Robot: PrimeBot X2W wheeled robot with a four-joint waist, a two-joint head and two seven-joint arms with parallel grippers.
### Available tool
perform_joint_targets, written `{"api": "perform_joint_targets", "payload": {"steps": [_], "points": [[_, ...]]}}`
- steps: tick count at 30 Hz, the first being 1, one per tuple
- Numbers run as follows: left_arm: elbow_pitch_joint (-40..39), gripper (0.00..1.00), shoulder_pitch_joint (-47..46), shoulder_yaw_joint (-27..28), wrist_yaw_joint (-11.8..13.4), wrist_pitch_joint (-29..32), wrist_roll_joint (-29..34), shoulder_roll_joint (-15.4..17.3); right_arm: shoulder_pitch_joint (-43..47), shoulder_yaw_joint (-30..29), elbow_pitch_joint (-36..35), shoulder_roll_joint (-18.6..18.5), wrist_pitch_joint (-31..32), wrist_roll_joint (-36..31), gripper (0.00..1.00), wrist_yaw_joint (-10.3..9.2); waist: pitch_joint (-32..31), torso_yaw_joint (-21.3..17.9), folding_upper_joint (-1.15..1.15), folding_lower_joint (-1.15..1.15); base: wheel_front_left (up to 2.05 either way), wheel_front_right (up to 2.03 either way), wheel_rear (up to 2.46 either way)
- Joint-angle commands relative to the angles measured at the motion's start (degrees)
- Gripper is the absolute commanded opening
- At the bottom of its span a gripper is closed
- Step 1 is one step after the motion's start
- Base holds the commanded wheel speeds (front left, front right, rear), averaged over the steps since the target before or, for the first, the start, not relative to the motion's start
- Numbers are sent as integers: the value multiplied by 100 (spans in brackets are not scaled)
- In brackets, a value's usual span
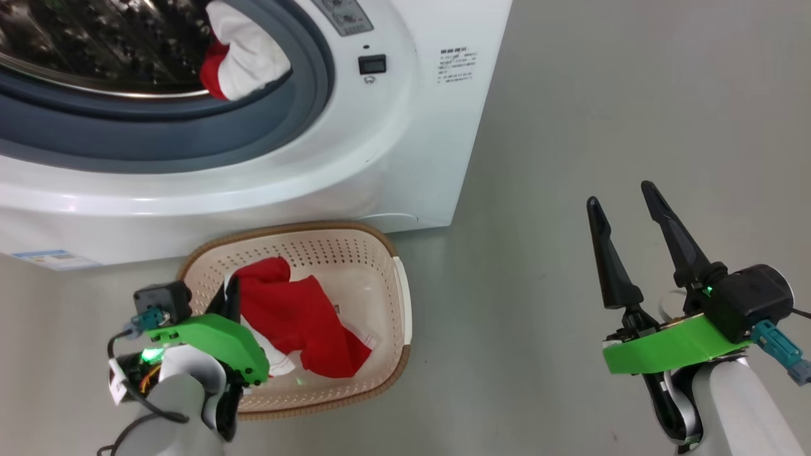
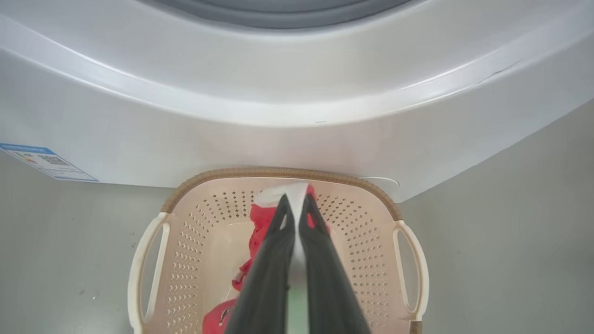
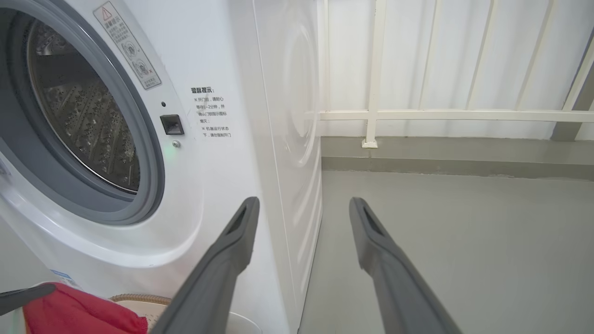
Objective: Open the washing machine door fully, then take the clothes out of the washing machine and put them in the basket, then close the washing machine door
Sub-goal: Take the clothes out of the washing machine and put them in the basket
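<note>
My left gripper [image 2: 294, 206] is clamped tight on the soft red garment with white trim [image 1: 298, 316], which hangs straight below into the cream perforated plastic basket [image 1: 367, 266] just before the big white washing machine [image 1: 393, 145]; my right gripper [image 1: 619, 195] gapes wide, empty, well off to the right

Washing machine [image 1: 380, 158] cut off at top, printed label [image 1: 457, 65] unreadable, basket [image 2: 278, 172] partly behind left hand [image 2: 295, 202]

Left end effector [image 2: 294, 205] clamped on the clothes [image 2: 259, 222], right end effector [image 1: 619, 196] spread wide
</note>
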Motion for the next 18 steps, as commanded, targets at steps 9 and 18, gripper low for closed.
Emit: {"api": "perform_joint_targets", "payload": {"steps": [9, 18], "points": [[1140, 0, -681, -72, -178, 171, -233, 118, -346, 283, -145, 4, -36, -61, 100, 36, 472, -175, 0, 0, 0, 0, 0], [1484, 49, -827, -401, -202, 555, -397, 115, -438, 362, -108, 4, -36, -42, 100, 36, 579, -263, 0, 0, 0, 0, 0]]}}
